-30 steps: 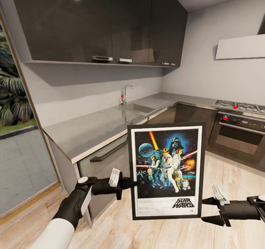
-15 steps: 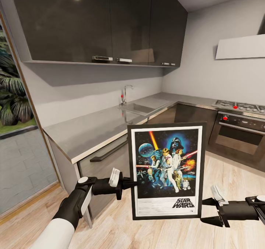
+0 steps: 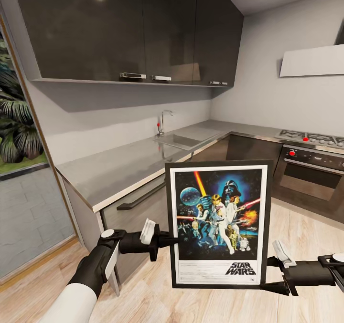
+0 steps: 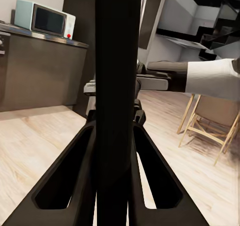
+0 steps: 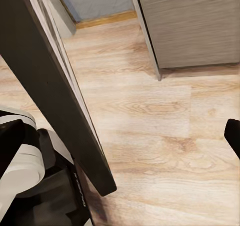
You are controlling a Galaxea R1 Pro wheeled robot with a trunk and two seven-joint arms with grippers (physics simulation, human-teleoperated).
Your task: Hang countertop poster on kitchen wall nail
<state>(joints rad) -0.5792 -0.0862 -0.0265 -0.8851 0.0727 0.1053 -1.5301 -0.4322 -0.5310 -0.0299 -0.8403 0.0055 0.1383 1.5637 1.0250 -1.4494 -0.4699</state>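
Between my two arms, held up off the wooden floor [image 3: 306, 232], the poster [image 3: 217, 225] stands upright with its picture side toward my head camera, the "STAR WARS" logo at its bottom. My left jaws [image 3: 173, 240] are clamped on its left edge, about two thirds of the way down. My right jaws [image 3: 276, 274] are spread open near its lower right corner; whether they touch the frame I cannot tell.

From the left wrist, the poster's black edge [image 4: 118, 85] runs straight between my two fingers [image 4: 75, 176], which press on it from both sides. Beyond it that camera sees my right arm [image 4: 200, 75] reaching across, a microwave [image 4: 45, 19] on a dark unit, and a wooden folding chair [image 4: 207, 123] — the last two of which my head camera does not take in.

From the right wrist, the poster's dark side edge slants across the frame, with its lower corner hanging free above the floor planks and a grey cabinet [image 5: 190, 23] beyond.

Behind the poster in the head view, the grey bench [image 3: 119, 165] runs along the wall to the steel sink [image 3: 184, 140] and tap [image 3: 163, 121], under dark wall cupboards [image 3: 129, 27]. An oven [image 3: 308, 172] with a hob [image 3: 308, 137] stands at the right.
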